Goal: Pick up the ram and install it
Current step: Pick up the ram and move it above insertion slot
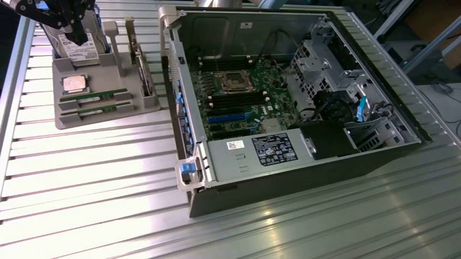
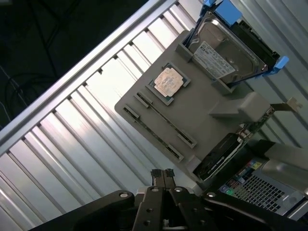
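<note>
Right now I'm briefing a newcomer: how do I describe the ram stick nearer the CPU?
At the exterior view's left of the computer case sits a grey tray. Two thin green sticks lie side by side on it; yours is the ram beside the square silver CPU, not the outer stick.

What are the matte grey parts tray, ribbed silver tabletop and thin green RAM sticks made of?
Grey parts tray: dull, even surface, likely plastic.
Ribbed silver tabletop: bright glare bands, looks like bare aluminium.
Thin green RAM sticks: green circuit board, white labels.
</note>
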`<state>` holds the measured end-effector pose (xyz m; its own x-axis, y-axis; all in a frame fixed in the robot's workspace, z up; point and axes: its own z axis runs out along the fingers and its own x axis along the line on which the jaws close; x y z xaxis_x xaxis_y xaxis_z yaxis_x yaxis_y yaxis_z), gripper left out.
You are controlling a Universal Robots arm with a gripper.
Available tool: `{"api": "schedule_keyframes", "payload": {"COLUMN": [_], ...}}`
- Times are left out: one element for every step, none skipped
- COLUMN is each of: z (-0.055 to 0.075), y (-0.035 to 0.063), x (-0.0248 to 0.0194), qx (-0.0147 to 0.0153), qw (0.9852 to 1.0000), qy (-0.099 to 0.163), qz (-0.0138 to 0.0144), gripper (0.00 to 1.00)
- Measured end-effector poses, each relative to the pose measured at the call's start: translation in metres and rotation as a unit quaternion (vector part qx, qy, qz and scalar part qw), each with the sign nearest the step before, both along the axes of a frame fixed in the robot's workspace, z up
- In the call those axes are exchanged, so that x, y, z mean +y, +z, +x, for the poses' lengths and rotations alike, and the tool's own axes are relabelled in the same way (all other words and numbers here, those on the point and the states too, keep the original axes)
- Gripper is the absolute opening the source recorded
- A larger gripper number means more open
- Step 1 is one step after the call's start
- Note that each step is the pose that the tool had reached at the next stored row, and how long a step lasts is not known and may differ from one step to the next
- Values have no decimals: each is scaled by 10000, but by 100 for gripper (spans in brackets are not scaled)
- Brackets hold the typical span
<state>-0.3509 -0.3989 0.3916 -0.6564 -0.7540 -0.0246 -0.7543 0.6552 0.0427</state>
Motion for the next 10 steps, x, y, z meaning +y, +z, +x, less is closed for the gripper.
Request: {"api": "schedule_keyframes", "payload": {"z": [0,0,0,0,0,0,0,0,0,0], "y": [0,0,0,0,0,0,0,0,0,-1], "x": [0,0,0,0,0,0,0,0,0,0], "qx": [0,0,0,0,0,0,0,0,0,0], "qw": [10000,10000,9999,9999,9997,9995,9993,9991,9989,9988], "qy": [16,49,116,158,263,314,369,429,465,499], "qz": [0,0,0,0,0,0,0,0,0,0], "gripper": [11,11,11,11,11,11,11,11,11,11]}}
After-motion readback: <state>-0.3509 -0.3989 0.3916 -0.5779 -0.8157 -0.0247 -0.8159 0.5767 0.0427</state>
